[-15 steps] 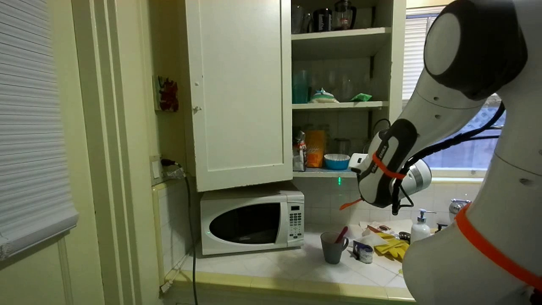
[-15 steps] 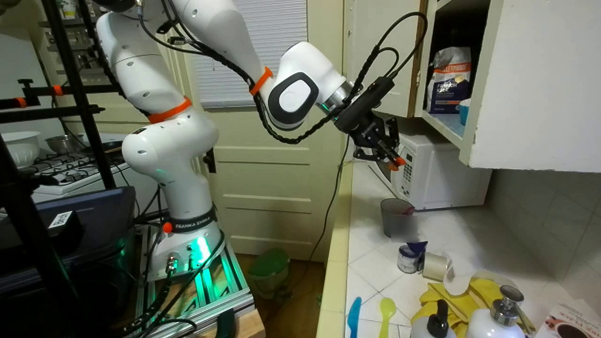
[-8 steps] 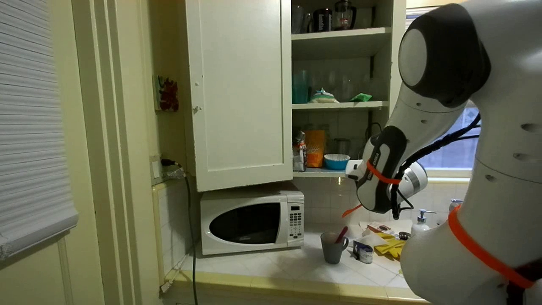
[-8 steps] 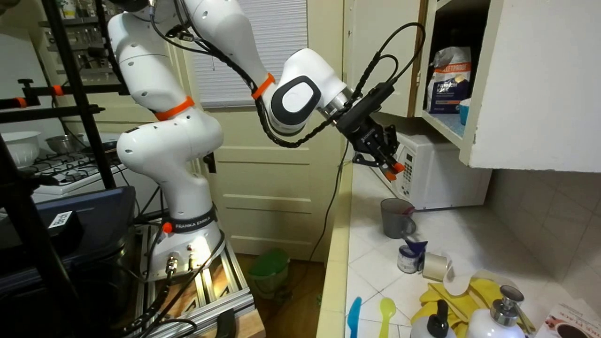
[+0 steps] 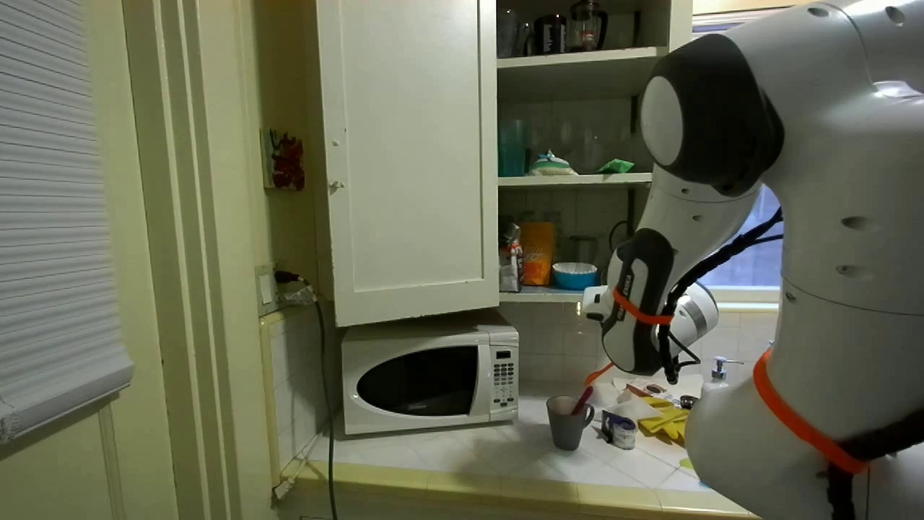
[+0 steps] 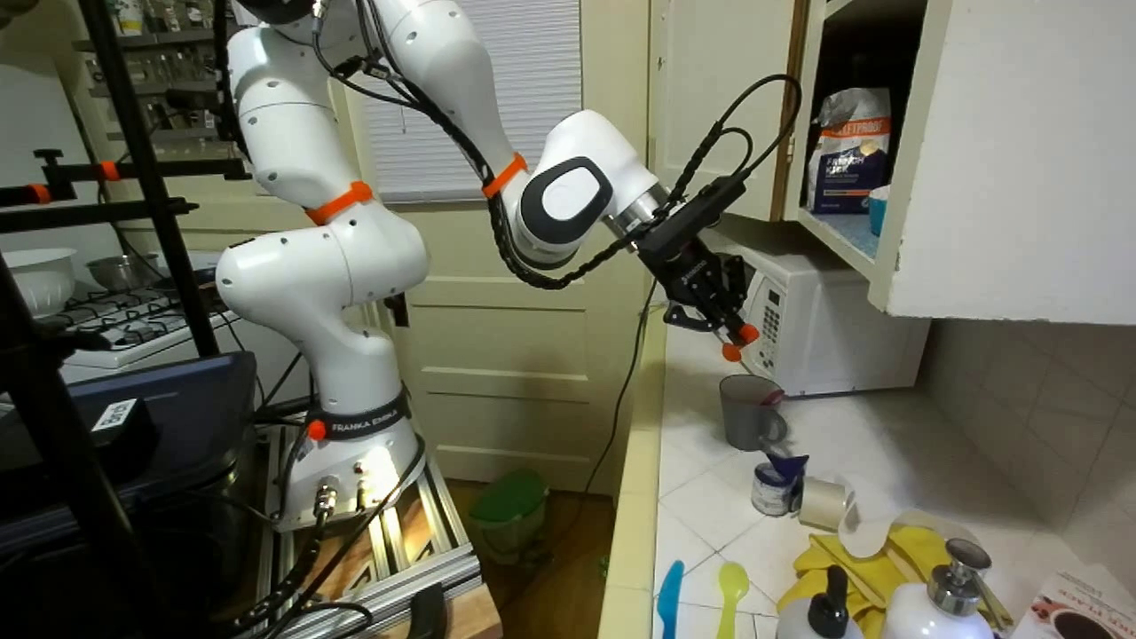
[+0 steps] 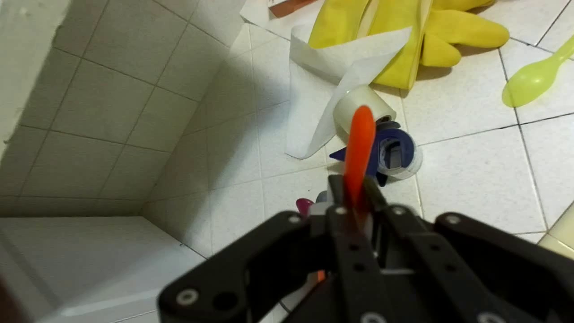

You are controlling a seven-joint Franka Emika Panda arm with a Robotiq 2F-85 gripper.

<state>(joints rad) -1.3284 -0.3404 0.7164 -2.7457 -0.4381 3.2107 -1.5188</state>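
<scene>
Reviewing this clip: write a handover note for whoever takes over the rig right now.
Hand: shut on an orange utensil, in the air above the counter.
Grey mug: upright near the microwave, dark pink utensil inside.
Blue utensil, green spoon: lying on the counter.
Done: orange utensil gripped, clear of the counter.
Left: orange utensil not yet released or set down.

one orange utensil (image 7: 359,146); one mug (image 6: 742,415); one microwave (image 5: 426,379); one yellow-green spoon (image 7: 532,83); two bottles (image 6: 932,614).
</scene>
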